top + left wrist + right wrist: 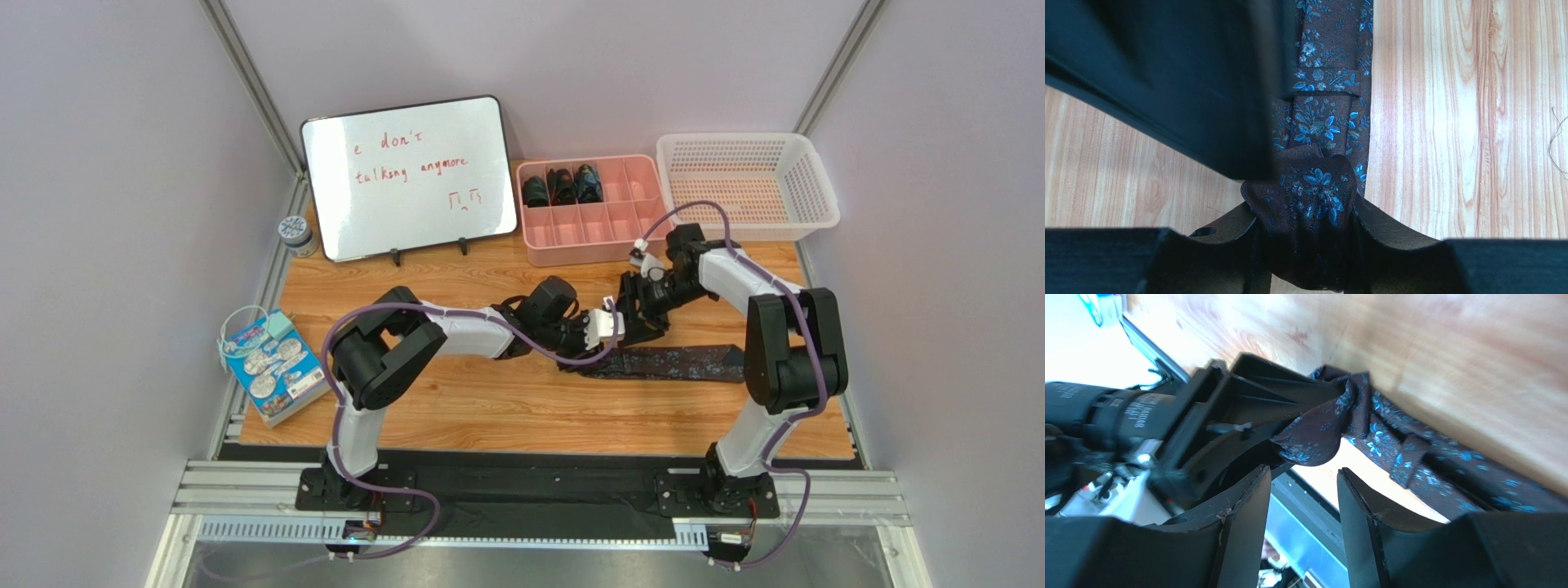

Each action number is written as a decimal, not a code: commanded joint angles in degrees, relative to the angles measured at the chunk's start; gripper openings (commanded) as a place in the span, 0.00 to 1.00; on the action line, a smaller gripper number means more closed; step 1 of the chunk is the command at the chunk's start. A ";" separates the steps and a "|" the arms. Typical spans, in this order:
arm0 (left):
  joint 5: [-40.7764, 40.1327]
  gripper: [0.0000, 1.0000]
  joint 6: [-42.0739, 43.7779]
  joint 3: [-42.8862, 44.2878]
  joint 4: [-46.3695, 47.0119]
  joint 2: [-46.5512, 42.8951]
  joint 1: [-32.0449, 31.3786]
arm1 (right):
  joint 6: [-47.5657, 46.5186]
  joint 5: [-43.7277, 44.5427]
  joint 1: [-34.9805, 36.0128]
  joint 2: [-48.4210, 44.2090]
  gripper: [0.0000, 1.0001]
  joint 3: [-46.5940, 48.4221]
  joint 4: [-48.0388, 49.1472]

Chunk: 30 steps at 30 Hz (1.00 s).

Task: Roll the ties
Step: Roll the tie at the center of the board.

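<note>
A dark tie [687, 363] with a blue flower pattern lies stretched along the wooden table. My left gripper [610, 326] is shut on its rolled end [1318, 202], which bulges between the jaws; the flat strip [1327, 73] runs away from it. My right gripper [646, 303] is open and empty right next to the left one, its fingers [1241, 514] just short of the rolled end [1315, 444]. Three rolled dark ties [562, 186] sit in the back row of the pink tray [595, 239].
A white mesh basket [748, 184] stands at the back right. A whiteboard [411, 175] stands at the back left, a small jar [294, 232] beside it. A flat packet [272, 363] lies at the table's left edge.
</note>
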 commanded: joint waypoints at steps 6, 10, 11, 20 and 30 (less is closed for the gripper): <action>-2.49 0.15 1.37 -1.02 -12.61 4.04 -0.24 | 5.02 -0.14 4.79 0.01 0.49 -4.72 10.72; -2.14 0.18 1.72 -1.10 -12.70 3.95 -0.15 | 4.25 2.40 5.06 1.85 0.35 -4.54 11.43; -1.96 0.19 1.89 -1.28 -12.62 3.87 -0.15 | 3.89 3.19 5.06 2.21 0.30 -4.37 10.73; -0.21 0.43 2.25 -1.98 -11.91 0.53 0.72 | 1.96 11.98 1.81 3.70 0.00 -6.65 7.84; 2.43 0.60 0.23 -2.07 -6.91 -2.02 1.25 | 2.13 21.37 1.02 7.22 0.00 -6.39 6.95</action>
